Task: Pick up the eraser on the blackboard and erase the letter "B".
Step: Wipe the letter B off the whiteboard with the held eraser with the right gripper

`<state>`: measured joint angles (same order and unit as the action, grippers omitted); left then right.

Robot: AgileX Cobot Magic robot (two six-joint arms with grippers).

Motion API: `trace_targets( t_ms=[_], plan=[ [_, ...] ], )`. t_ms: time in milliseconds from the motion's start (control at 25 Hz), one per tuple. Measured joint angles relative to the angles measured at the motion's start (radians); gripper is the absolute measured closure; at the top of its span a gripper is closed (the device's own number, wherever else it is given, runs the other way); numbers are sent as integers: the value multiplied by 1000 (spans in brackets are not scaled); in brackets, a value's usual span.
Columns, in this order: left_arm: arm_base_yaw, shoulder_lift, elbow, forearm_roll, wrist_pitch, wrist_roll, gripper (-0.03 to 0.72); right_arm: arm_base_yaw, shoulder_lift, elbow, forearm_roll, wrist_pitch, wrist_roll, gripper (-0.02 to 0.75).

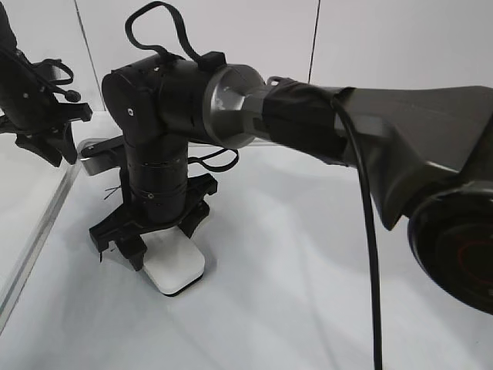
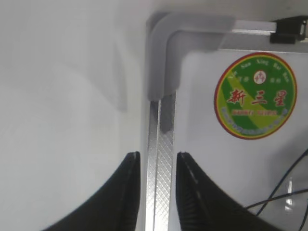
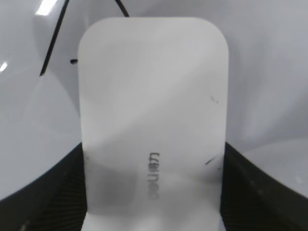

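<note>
From my remote station I see the blackboard (image 1: 308,293), a glossy white board lying flat and filling most of the exterior view, with a pale panelled wall (image 1: 370,38) behind it. The eraser (image 1: 177,266) lies on the board toward its left side. The right end effector (image 1: 150,231) stands over it, its fingers (image 3: 43,197) pressed against the eraser's two long sides, clamped on it. A few thin black pen strokes (image 3: 53,43) show just beyond the eraser; I cannot tell which letter they form. The left end effector (image 2: 156,192) hangs at the board's corner, jaws apart, straddling the grey metal frame (image 2: 163,144) beside a green round sticker (image 2: 255,96). The bench (image 2: 62,96) beside the frame is plain white.
</note>
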<state>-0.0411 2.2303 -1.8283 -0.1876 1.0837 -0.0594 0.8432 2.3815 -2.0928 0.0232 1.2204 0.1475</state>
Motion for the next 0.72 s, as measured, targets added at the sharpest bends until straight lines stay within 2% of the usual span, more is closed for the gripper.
trace_targets(
  t_ms=[520,720],
  plan=[
    [0,36,-4,2,3,0,488,0,0,0,0,0,0,183],
    [0,48,-4,4,3,0,535,0,0,0,0,0,0,183]
  ],
)
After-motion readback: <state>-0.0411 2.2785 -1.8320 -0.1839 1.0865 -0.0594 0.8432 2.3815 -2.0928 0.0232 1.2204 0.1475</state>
